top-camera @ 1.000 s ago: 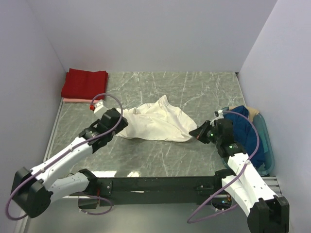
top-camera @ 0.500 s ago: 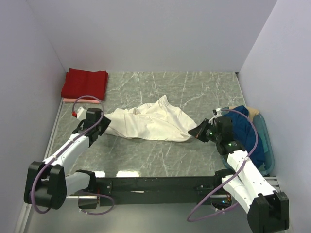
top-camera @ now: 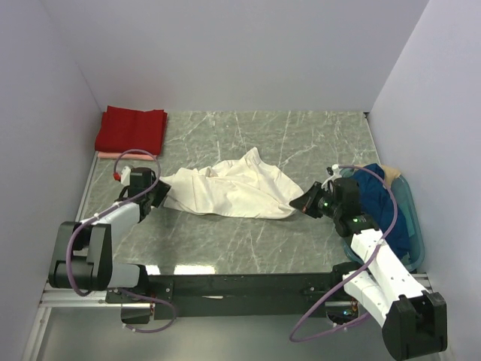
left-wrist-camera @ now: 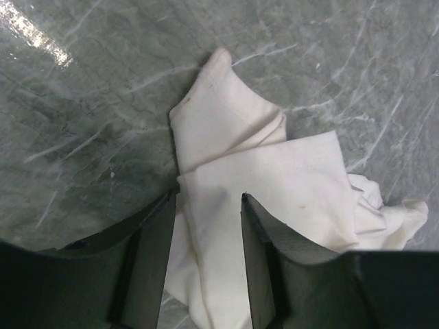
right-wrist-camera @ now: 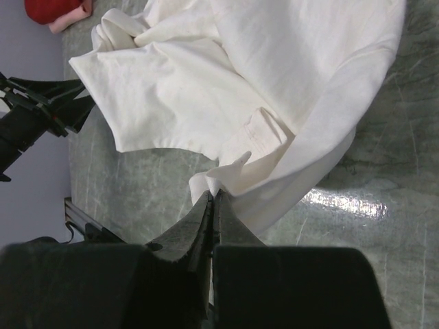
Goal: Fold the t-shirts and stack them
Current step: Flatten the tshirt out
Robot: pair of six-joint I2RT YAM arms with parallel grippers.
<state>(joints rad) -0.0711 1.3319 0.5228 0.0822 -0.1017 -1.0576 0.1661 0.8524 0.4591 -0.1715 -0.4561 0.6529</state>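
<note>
The cream-white soft cotton t-shirt lies crumpled and spread across the middle of the worktop. The red cotton t-shirt sits folded flat in the worktop's far-left corner, on top of the pale pink t-shirt, of which only an edge shows. The dark blue t-shirt lies bunched at the worktop's right edge.

No words, brands, numbers or signs can be read in any view. The cream-white t-shirt on the counter bears a small rectangular patch, seen from the right wrist near the shirt's folded edge. It looks like a sewn label, but no lettering on it can be made out.
</note>
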